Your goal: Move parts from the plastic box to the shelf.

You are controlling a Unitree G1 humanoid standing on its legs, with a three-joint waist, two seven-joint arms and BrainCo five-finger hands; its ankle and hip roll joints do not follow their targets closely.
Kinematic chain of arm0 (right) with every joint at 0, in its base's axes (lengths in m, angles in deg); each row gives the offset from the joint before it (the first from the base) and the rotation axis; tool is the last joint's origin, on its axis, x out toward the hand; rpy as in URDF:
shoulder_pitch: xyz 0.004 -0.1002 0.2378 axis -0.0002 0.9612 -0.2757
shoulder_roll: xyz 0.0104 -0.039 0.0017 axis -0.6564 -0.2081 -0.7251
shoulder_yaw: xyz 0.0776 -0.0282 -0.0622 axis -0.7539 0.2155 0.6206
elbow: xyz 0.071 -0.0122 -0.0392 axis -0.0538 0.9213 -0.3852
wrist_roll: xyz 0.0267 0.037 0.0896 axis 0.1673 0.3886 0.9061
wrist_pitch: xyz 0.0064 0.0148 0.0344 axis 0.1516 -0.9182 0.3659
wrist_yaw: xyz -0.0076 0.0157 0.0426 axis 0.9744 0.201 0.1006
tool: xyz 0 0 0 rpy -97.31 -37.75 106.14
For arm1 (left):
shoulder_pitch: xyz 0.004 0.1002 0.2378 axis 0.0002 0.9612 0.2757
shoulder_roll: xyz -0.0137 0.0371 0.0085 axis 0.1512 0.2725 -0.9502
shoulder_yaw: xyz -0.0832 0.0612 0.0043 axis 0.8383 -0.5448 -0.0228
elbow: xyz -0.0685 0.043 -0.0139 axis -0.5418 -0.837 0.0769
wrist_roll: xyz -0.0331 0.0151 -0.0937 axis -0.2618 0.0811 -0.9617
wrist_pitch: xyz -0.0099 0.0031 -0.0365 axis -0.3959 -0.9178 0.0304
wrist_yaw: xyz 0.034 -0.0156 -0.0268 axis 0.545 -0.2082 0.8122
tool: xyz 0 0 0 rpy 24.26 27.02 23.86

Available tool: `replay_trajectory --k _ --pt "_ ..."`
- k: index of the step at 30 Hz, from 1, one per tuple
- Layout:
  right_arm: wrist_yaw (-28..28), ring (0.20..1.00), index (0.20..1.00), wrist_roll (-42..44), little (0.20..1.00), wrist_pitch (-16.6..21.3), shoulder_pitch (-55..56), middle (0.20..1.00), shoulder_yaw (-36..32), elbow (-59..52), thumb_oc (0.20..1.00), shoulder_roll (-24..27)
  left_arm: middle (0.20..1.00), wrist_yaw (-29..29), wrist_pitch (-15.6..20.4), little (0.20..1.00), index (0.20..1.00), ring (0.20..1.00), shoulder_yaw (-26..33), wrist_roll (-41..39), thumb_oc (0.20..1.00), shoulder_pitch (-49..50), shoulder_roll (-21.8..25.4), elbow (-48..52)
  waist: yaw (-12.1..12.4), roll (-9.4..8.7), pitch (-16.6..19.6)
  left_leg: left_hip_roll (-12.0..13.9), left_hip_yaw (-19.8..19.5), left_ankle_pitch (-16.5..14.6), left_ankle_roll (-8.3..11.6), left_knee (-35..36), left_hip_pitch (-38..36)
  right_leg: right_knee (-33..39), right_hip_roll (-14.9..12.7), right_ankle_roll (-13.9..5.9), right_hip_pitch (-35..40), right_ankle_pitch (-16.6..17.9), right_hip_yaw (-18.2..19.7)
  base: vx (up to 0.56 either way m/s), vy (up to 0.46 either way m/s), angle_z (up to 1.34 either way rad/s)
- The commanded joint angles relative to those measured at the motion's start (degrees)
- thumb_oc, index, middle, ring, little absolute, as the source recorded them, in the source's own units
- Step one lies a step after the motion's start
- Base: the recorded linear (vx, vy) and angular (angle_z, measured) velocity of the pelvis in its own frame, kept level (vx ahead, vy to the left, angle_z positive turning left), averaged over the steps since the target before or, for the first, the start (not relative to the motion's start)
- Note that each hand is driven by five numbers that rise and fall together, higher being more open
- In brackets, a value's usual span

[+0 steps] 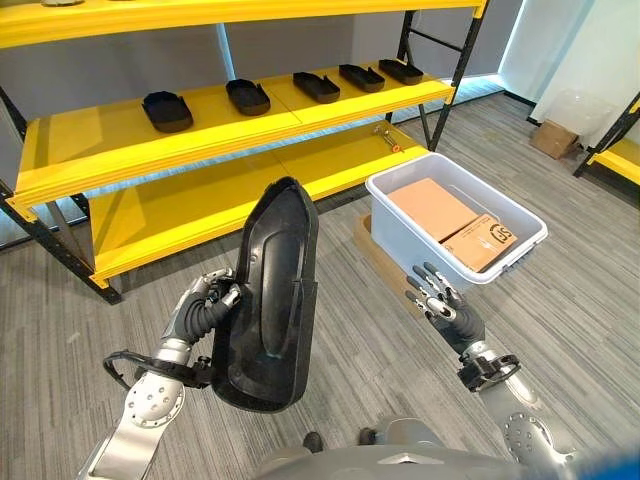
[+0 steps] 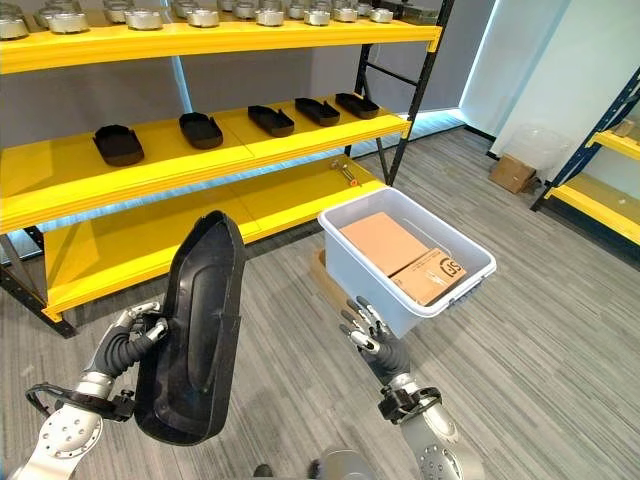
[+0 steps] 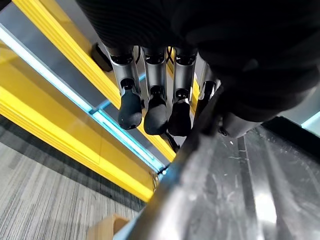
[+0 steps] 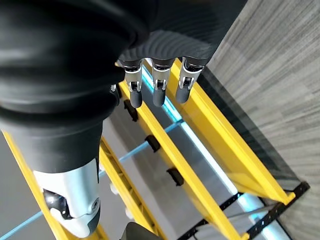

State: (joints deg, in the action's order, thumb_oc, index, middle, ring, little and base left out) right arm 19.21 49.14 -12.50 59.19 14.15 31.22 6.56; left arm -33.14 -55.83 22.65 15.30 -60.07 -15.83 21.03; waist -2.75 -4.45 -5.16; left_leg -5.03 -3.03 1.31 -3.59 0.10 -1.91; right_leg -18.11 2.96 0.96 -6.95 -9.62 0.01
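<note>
— What can't you make out?
— I see the black part [image 1: 268, 300] covering the left hand's [image 1: 210, 305] palm; the cardboard boxes [image 2: 400, 255] hide the plastic box's [image 1: 455, 215] floor.
— And higher?
— I can't identify the top-shelf jars [image 2: 190, 14]; the frame edge cuts them.

**Non-task items in view**

Metal cans [image 2: 145, 17] line the top level, far side. Small cardboard box [image 1: 553, 138] sits on grey carpet [image 1: 560, 300] far right, near a second yellow rack [image 2: 600, 190]. A small tool [image 2: 345, 173] lies on the lower level.
</note>
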Motion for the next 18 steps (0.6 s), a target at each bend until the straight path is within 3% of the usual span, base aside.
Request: replay_trajectory --k 1,5,7,8,9,10,11,12,13,14,15,16,18 --pt "-1.6 1.000 1.000 0.1 1.000 1.6 -5.7 1.000 2.3 -0.8 1.000 -0.9 0.200 1.5 4.2 0.200 0.200 0.200 4.9 -1.3 0.200 -1.4 0.9 5.4 0.8 -1.26 0.9 0.8 -0.7 -3.2 0.28 -1.0 1.4 15.3 0.1 -4.77 6.2 7.4 -0.4 0.03 -0.083 0.07" --pt "-0.7 1.000 1.000 0.1 1.000 2.3 -5.6 1.000 0.6 0.1 1.000 -0.1 0.200 -0.4 4.1 0.200 0.200 0.200 4.8 -2.8 0.200 0.3 0.3 5.7 1.8 -1.25 0.3 0.2 -0.2 -5.0 1.00 -6.1 4.2 18.8 -1.5 -4.57 7.8 8.6 -4.2 -0.02 -0.050 0.10" --pt "-0.5 1.000 1.000 0.1 1.000 2.7 -6.0 1.000 -0.3 -0.3 1.000 0.7 0.200 -0.5 3.8 0.200 0.200 0.200 4.4 -4.0 0.200 -0.6 0.2 5.8 0.8 -1.55 -0.7 2.7 3.7 -6.8 1.68 -9.0 5.1 17.7 -3.3 -4.62 6.9 8.6 -6.1 -0.13 0.060 0.69" --pt "-0.4 1.000 1.000 0.1 1.000 2.7 -6.0 1.000 -0.3 -0.3 1.000 0.7 0.200 -0.5 3.7 0.200 0.200 0.200 4.4 -4.0 0.200 -0.6 0.2 5.8 0.8 -1.50 -0.7 2.8 3.7 -6.9 1.69 -9.3 5.2 17.7 -3.2 -4.61 6.9 8.6 -6.2 -0.12 0.110 1.24" --pt "-0.4 1.000 1.000 0.5 1.000 2.7 -6.0 1.000 -0.5 -0.8 1.000 1.1 0.200 0.1 4.1 0.200 0.200 0.200 4.3 -4.0 0.200 -0.9 0.1 5.7 0.4 -1.65 -1.5 6.3 5.3 -8.1 2.63 -10.7 4.7 17.0 -4.8 -4.79 6.4 8.6 -6.9 -0.09 0.206 1.22" --pt "-0.3 1.000 1.000 0.9 1.000 2.5 -6.2 1.000 0.1 -0.8 1.000 0.9 0.200 1.2 4.0 0.200 0.200 0.200 4.3 -5.1 0.200 -1.9 -0.6 5.2 0.0 -1.73 -1.1 13.5 4.6 -5.8 3.43 -10.3 4.0 14.7 -7.2 -5.00 5.3 7.2 -7.8 -0.08 0.197 0.94" --pt "-0.3 1.000 1.000 0.9 1.000 2.5 -6.2 1.000 0.1 -0.8 1.000 1.0 0.200 1.2 4.0 0.200 0.200 0.200 4.3 -5.1 0.200 -1.9 -0.6 5.2 -0.2 -1.65 -1.1 13.6 4.5 -5.7 3.57 -10.0 3.9 14.4 -7.1 -4.92 5.1 6.9 -8.0 -0.02 0.156 0.63" --pt "-0.3 1.000 1.000 0.9 1.000 2.4 -6.1 1.000 0.0 -0.7 1.000 1.0 0.200 1.3 3.9 0.200 0.200 0.200 4.4 -5.1 0.200 -2.0 -0.6 5.3 -0.3 -1.33 -1.1 15.4 4.5 -4.0 3.97 -9.4 3.6 13.5 -7.4 -4.83 4.8 6.3 -8.6 -0.02 0.217 0.50" --pt "0.3 1.000 1.000 1.0 1.000 2.9 -6.1 1.000 -0.2 -0.2 1.000 1.0 0.200 2.0 3.9 0.200 0.200 0.200 4.4 -5.6 0.200 -2.8 -0.5 5.7 -0.5 -0.21 -1.5 22.6 4.8 2.6 5.57 -6.3 4.2 9.3 -9.5 -5.29 3.1 4.5 -10.6 -0.02 0.203 0.50" --pt "0.3 1.000 1.000 1.0 1.000 2.9 -6.2 1.000 -0.3 -0.1 1.000 1.0 0.200 2.0 3.9 0.200 0.200 0.200 4.3 -5.6 0.200 -2.8 -0.5 5.7 -0.9 -0.05 -1.3 22.8 4.5 3.3 5.88 -5.3 4.1 8.3 -9.4 -5.10 2.6 3.8 -10.9 -0.01 0.338 0.48" --pt "0.8 1.000 1.000 1.2 1.000 3.2 -5.5 1.000 -0.9 -0.2 1.000 1.4 0.200 2.2 4.0 0.200 0.200 0.200 4.2 -5.6 0.200 -3.0 -0.4 5.9 -1.0 1.16 -1.9 26.3 5.4 7.7 7.71 -2.3 4.1 4.0 -10.9 -5.52 1.6 2.1 -12.4 0.01 0.233 0.77" --pt "1.1 1.000 1.000 1.2 1.000 3.4 -5.4 1.000 -1.3 0.0 1.000 1.6 0.200 2.3 4.0 0.200 0.200 0.200 4.1 -5.8 0.200 -3.1 -0.3 6.1 -0.9 1.74 -2.3 27.7 6.1 9.6 8.65 -0.8 4.4 2.0 -11.6 -5.83 1.2 1.2 -13.1 0.01 0.361 0.65" --pt "1.6 1.000 1.000 1.0 1.000 3.9 -4.3 1.000 -2.5 0.2 1.000 1.8 0.200 2.3 4.2 0.200 0.200 0.200 3.9 -6.0 0.200 -3.2 -0.1 6.1 -0.5 3.22 -3.1 29.9 8.3 11.2 10.84 2.7 4.5 -2.6 -13.6 -6.96 0.6 -0.6 -14.6 0.04 0.364 0.48"
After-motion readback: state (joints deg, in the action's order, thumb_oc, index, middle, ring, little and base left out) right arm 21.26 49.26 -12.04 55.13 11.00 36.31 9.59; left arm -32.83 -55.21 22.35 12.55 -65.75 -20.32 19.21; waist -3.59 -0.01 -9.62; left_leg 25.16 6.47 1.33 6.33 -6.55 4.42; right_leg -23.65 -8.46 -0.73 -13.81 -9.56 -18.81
